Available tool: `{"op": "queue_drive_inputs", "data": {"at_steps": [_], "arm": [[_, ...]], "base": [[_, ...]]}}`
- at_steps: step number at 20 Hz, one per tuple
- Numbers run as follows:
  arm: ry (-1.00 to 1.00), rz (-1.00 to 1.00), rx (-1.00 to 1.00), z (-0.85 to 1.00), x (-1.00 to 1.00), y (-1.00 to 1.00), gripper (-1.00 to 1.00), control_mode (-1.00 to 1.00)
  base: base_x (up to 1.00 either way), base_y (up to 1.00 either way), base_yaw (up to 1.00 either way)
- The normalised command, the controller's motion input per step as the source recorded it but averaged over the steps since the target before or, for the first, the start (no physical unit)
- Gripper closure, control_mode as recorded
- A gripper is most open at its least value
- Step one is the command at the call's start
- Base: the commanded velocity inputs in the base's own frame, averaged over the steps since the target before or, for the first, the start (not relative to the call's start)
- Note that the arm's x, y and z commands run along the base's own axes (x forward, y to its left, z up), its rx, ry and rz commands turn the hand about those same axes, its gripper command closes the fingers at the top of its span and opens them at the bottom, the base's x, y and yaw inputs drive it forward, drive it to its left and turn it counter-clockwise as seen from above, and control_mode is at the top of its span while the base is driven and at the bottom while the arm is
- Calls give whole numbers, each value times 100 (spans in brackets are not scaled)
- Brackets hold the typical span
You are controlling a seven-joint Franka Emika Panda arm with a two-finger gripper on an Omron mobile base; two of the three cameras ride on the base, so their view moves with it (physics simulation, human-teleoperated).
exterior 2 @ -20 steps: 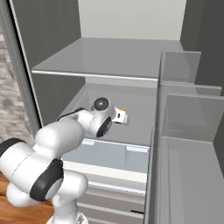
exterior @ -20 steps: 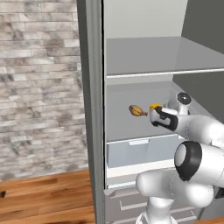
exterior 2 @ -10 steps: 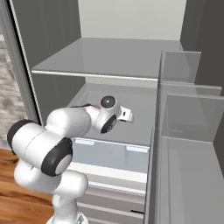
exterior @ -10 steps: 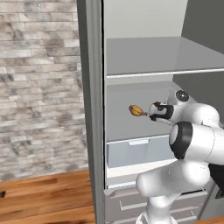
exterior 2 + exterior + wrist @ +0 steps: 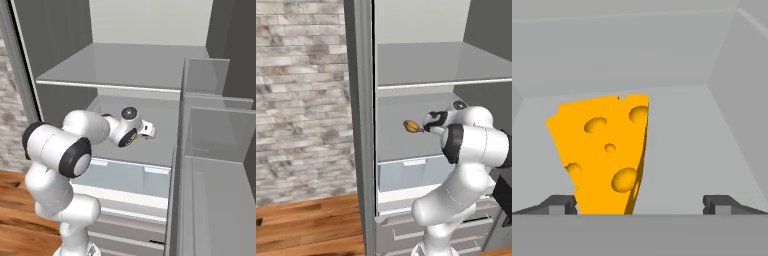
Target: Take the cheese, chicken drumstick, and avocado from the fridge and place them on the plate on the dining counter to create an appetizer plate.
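Inside the open fridge [image 5: 363, 150], the robot's gripper [image 5: 639, 204] reached along the middle shelf [image 5: 165, 145] toward the cheese [image 5: 604, 152], its jaws spread as wide as they go and holding nothing. Seen from the hand, the yellow-orange wedge lay flat on the shelf just ahead of the gripper, its holed face turned to the camera and its long axis running away toward the back wall. The wedge did not sit centred in the gap: it lay toward the left fingertip [image 5: 559, 204], its lower left edge almost against that tip, while a wide stretch of bare shelf separated it from the right one. Whether the wedge already touched the left tip could not be told.

In the left base view, the chicken drumstick [image 5: 412, 126] lay on the same shelf, just to the left of the hand and nearer the shelf's front edge, its bulbous end pointing away from the arm.

By these pictures, the cheese was the item being picked. The closing move would appear to turn on a small sideways shift of the hand toward the wedge, so that both jaws bracket its width near the narrow end.
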Motion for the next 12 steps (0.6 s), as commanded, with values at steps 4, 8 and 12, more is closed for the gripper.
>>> {"op": "queue_drive_inputs", "data": {"at_steps": [4, 8, 12], "arm": [[2, 0, 0, -42, 26, 0, -100, -100], [0, 3, 0, -25, 45, 0, -100, -100], [0, 1, 0, -35, 23, 0, -100, -100]], "base": [[0, 0, 0], [0, 0, 0], [0, 0, 0]]}}
